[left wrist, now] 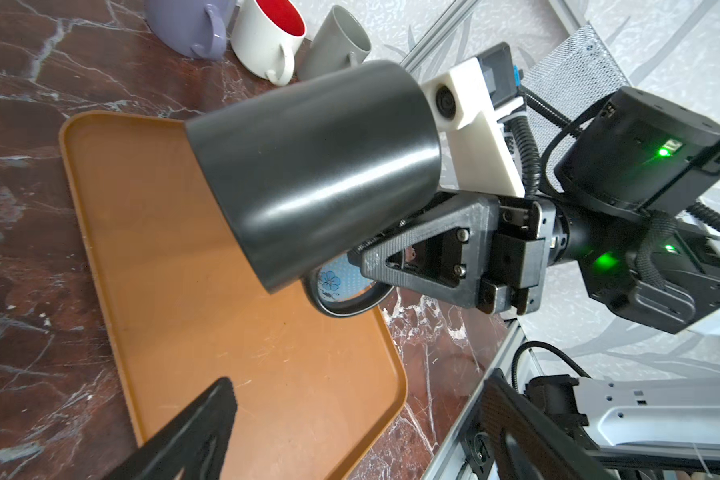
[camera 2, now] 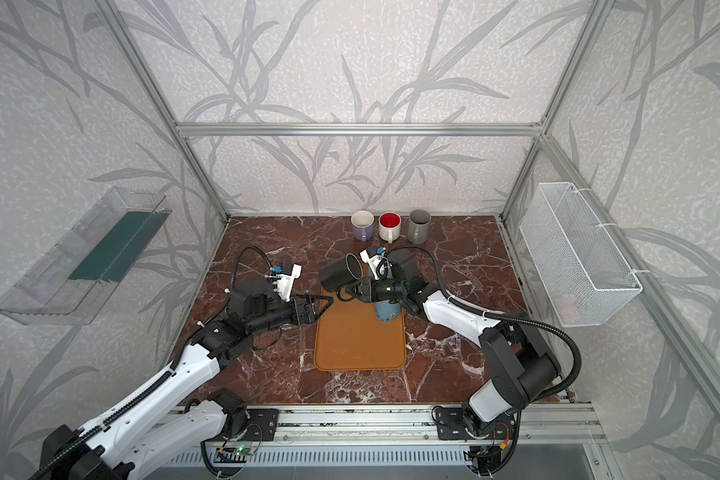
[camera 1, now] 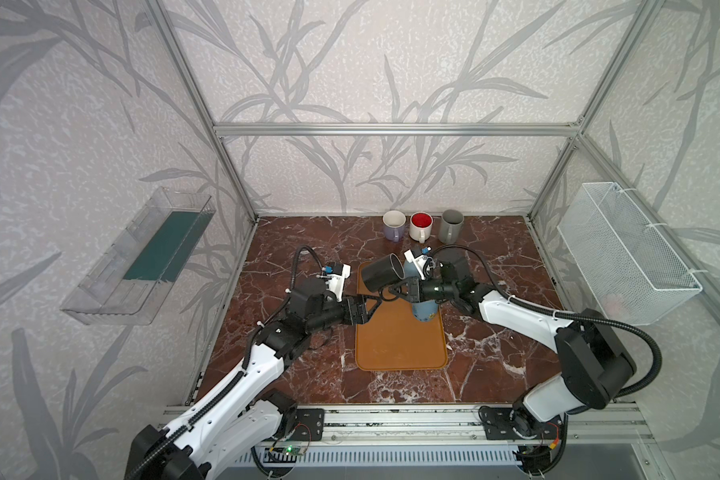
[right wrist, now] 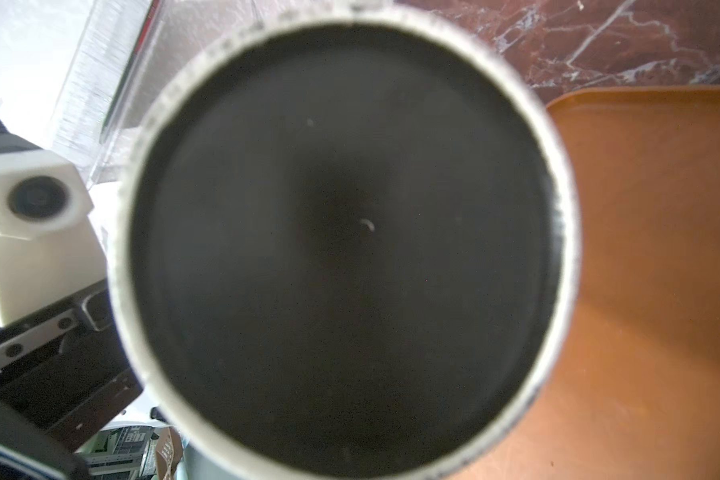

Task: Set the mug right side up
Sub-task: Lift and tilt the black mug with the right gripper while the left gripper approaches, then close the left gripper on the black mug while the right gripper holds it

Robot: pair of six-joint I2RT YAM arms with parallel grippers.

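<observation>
In both top views the black mug (camera 1: 381, 272) (camera 2: 341, 272) hangs in the air above the far end of the orange tray (camera 1: 400, 345), just below the middle of the frame. It lies roughly on its side, with its base turned to the right of the frame and slightly upward. The right gripper (camera 1: 393, 291) reaches in from the right and its fingers are pinched together on the mug's handle, beneath the body. In the left wrist view the handle loop shows under the mug's dark wall (left wrist: 316, 183), with the gripper's finger (left wrist: 425, 249) running up to it. The right wrist view looks straight at the mug's dark base (right wrist: 341, 249), which fills most of that frame.

The left gripper (camera 1: 375, 306) sits left of centre, at the tray's left rim and just below the mug. Its fingers are spread wide and hold nothing.

A blue mug (camera 1: 425, 311) with a flower pattern stands on the tray under the right wrist. Its top is hidden, so which way up it stands is hard to tell.

Along the back wall, upper centre, three mugs stand mouth up in a row on the marble table (camera 1: 287, 374): a lavender mug (camera 1: 393, 226), a white mug with a red inside (camera 1: 420, 227) and a grey mug (camera 1: 451, 226).
</observation>
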